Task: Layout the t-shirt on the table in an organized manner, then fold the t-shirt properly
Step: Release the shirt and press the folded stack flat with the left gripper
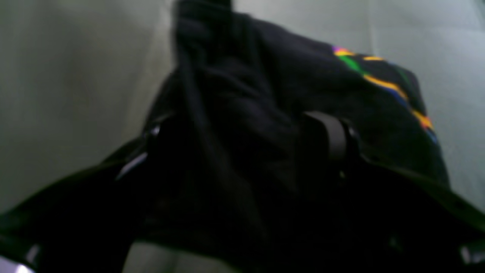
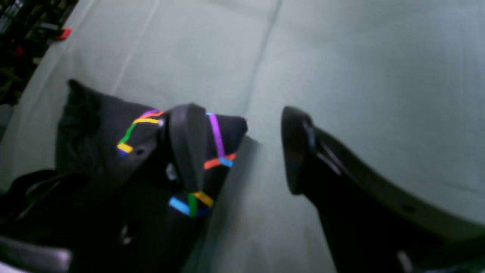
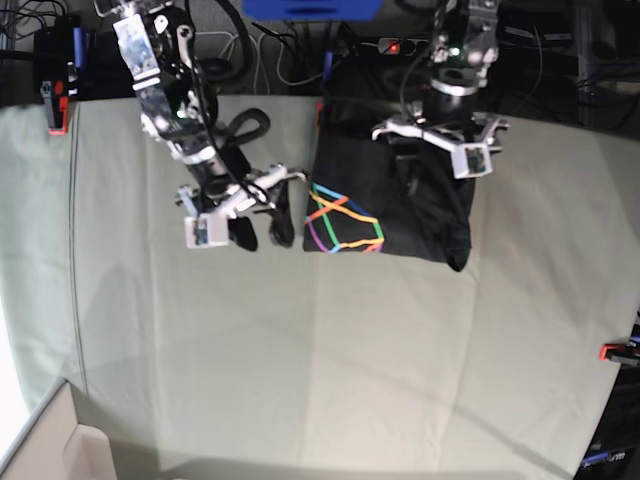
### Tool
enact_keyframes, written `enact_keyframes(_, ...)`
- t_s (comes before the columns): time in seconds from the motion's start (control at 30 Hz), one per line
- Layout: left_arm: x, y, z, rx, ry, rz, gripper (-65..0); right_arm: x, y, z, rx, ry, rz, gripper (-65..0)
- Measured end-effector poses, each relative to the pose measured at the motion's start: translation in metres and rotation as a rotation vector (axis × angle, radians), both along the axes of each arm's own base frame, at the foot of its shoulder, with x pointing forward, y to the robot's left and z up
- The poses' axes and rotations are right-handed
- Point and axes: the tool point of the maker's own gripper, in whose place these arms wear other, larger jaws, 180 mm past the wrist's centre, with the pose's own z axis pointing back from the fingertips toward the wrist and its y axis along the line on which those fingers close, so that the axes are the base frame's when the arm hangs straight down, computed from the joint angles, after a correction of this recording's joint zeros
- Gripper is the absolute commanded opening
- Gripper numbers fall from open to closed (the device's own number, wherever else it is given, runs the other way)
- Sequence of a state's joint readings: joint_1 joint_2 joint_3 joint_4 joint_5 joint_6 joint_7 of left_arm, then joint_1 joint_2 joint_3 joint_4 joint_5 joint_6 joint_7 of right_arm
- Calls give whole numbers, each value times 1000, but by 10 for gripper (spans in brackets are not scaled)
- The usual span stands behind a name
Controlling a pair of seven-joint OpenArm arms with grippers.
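2 claws wide: left claw (image 1: 246, 151) straddles t-shirt (image 3: 390, 195); right claw (image 2: 242, 151) empty.

— Any writing you can read here, a label, a brand, a number?

— None. The only marking is the rainbow line print (image 3: 342, 224) on the t-shirt (image 3: 400, 190), and it is a geometric figure of coloured strokes, not letters or digits.

— Where does it sit?

— In the right wrist view it lies partly behind one finger of the right gripper (image 2: 238, 151). In the left wrist view it is beyond the left gripper (image 1: 242, 148), toward the upper right, and blurred.

— Anything on the arms themselves?

— Small pale plates, too small to tell whether they carry text.
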State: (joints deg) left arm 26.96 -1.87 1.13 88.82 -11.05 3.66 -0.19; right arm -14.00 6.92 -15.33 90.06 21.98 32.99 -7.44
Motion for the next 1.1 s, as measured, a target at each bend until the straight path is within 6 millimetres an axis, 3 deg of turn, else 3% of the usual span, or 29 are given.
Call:
enact_keyframes(0.3, -2, -6, -4, -2, 10, -12, -234, -11, -14, -10, -20, 32, -26, -329)
enact_keyframes(0.37, -3, -2, -4, 6, 13, -13, -326, -12, -19, -12, -38, 32, -18, -330)
enact_keyframes(0.53, -2, 24, -4, 26, 12, 58, -650, -11, -19, -12, -38, 31, -22, -330)
enact_keyframes(0.63, -2, 42, -2, 42, 6, 112, -625, -12, -19, -12, -39, 32, -21, -330)
enact_keyframes(0.8, -3, 66, 1, 68, 0, 165, -650, -12, -20, -12, -39, 32, -21, -330)
enact_keyframes(0.97, -3, 68, 1, 71, 0, 166, -642, -12, -21, -13, -45, 32, -19, -330)
enact_keyframes(1.1, -3, 65, -1, 67, 5, 161, -546, -12, -29, -15, -66, 31, -16, -330)
